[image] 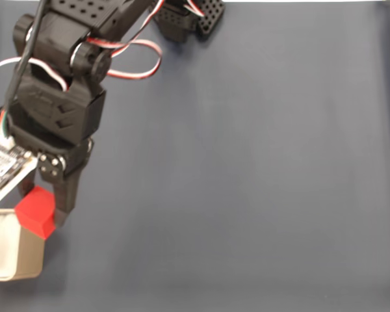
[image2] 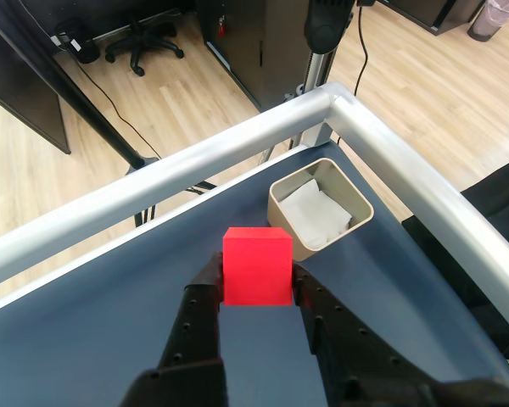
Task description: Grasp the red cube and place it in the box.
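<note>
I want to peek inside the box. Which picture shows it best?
The other view: the whole box shows there, open top and white inside, just past the red cube in the gripper. The fixed view catches only a corner of the box at the left edge.

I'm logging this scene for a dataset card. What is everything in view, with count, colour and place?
red cube: one, bright red, clamped between the gripper's fingers, short of the box.
box: one, beige with white inside, at the table's corner by the rail.
table: one, dark blue-grey surface.
rail: one, silver metal, along the table's edges.
office chair: one, black, on the wooden floor beyond the table.
circuit board: one, white, mounted beside the gripper.
cables: several, white and red, on the arm.
gripper: one, black, shut on the cube.
</note>
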Robot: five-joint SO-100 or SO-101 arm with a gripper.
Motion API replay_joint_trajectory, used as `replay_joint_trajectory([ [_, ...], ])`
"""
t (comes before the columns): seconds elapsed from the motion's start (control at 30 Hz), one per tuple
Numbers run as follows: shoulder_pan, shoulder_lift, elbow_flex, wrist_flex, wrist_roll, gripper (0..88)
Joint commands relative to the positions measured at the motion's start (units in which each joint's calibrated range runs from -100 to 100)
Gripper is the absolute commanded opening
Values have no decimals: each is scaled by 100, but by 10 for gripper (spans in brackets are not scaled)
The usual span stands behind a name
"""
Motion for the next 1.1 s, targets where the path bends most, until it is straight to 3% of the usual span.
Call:
replay_joint_trajectory([
  [0.0,108,141,-670,19,-29,0],
  [1.07,662,2931,-4000,11,132,0],
])
